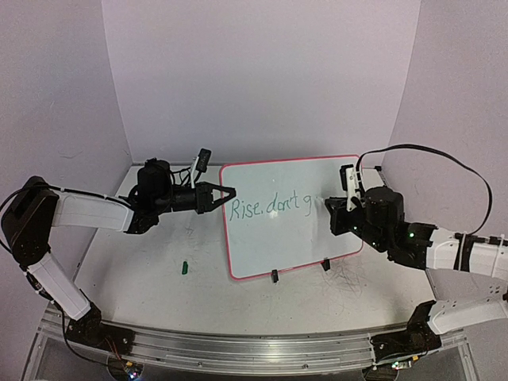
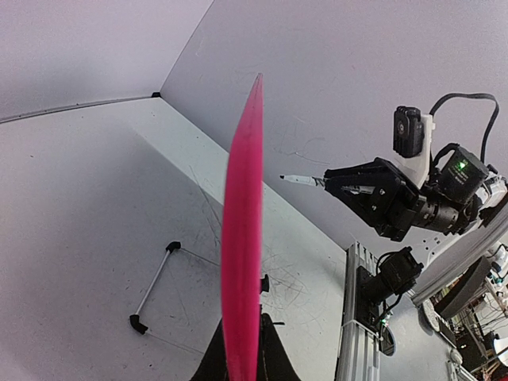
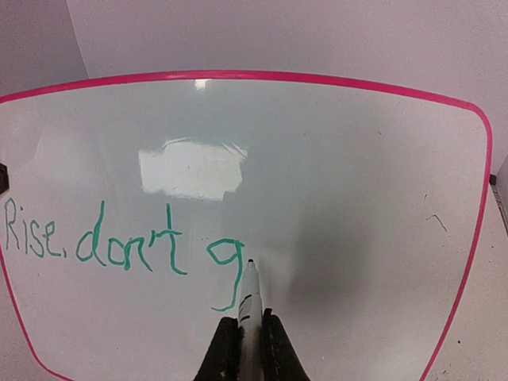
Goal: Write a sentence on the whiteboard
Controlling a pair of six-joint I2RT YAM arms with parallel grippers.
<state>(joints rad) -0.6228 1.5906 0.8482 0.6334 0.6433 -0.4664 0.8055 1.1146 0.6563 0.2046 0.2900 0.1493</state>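
whiteboard (image 1: 286, 238) standing upright, left claw (image 1: 228, 193) pinched tight on its 9 o'clock edge, right claw (image 3: 250, 324) clamped round a marker (image 3: 249, 290) from 3 o'clock, tip on the green "g" (image 3: 226, 262)

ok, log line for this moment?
phase: mid-sentence | left gripper: shut on whiteboard edge | right gripper: shut on marker, tip at the g | written: Rise, don't g
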